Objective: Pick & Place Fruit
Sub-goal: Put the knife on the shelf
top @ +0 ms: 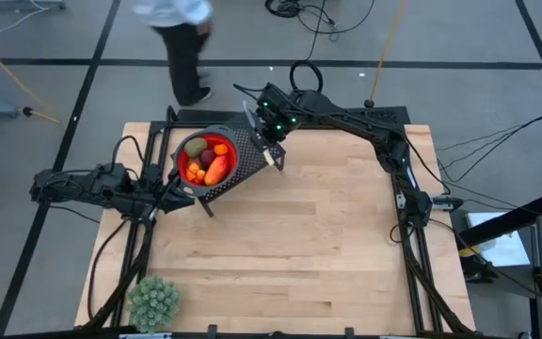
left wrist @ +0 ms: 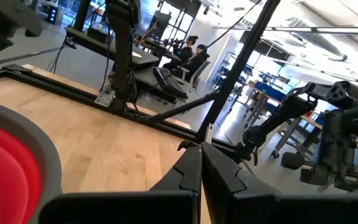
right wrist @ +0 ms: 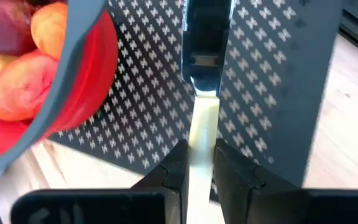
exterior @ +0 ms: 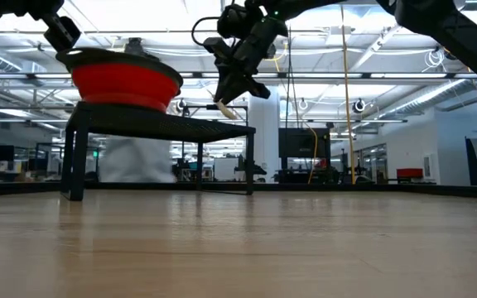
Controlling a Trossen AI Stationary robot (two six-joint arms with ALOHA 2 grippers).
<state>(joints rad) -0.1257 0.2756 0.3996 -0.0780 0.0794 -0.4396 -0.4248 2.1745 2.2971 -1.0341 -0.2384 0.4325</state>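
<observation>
Red grey-rimmed bowl (top: 205, 160) of toy fruit (top: 215, 169), set on black perforated metal stand (top: 243, 165) on wooden tabletop (top: 299, 235).
Right claw (right wrist: 197, 168) is clamped on a knife's pale handle above the stand. Left claw (left wrist: 201, 168) is closed, empty, beside the bowl's rim. A pale green spiky plant (top: 153, 301) is placed at the tabletop's near-left corner.

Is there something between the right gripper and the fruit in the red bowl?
Only the red bowl's grey rim stands sideways between the right gripper, shut on a knife's pale cream handle above the black perforated stand, and the toy fruit; from above the fruit lies open. The left gripper waits at the bowl's other side.
</observation>
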